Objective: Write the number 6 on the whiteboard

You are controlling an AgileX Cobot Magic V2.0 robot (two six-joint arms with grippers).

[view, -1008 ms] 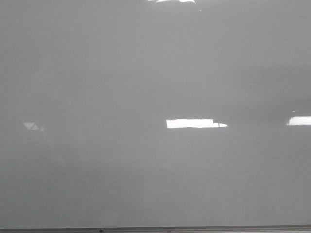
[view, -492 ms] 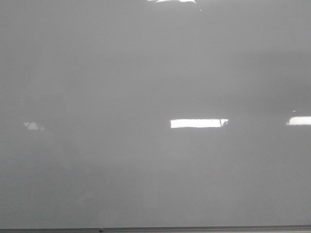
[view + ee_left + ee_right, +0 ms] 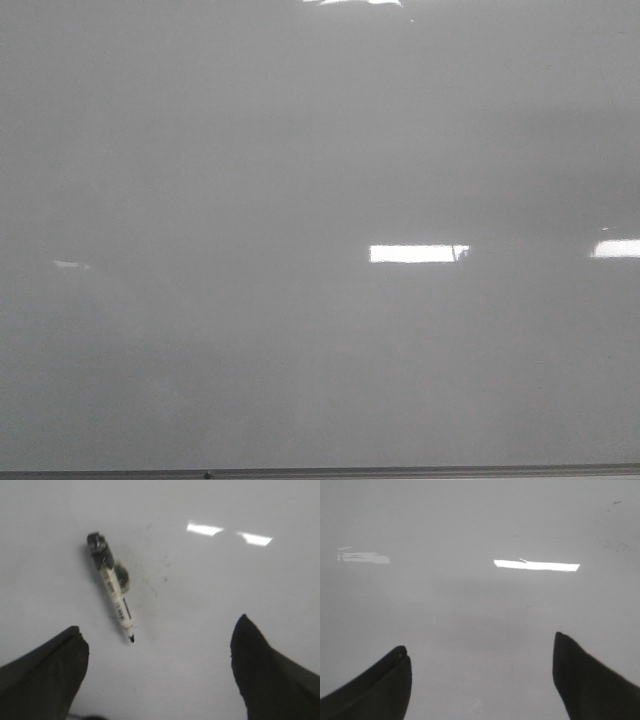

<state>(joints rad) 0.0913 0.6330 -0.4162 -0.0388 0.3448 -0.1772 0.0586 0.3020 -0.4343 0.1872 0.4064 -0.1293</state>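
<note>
My left pincer (image 3: 157,672) hangs spread wide and empty over the whiteboard (image 3: 210,595), a marker (image 3: 111,586) lying on it just beyond the fingers. My right pincer (image 3: 480,677) is also apart, over bare board. I see no 6 anywhere.

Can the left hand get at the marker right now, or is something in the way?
Probably yes. The left hand is open, its fingers spread wide, and the marker lies alone on the whiteboard ahead of it, offset toward one finger. Nothing sits between them.
</note>
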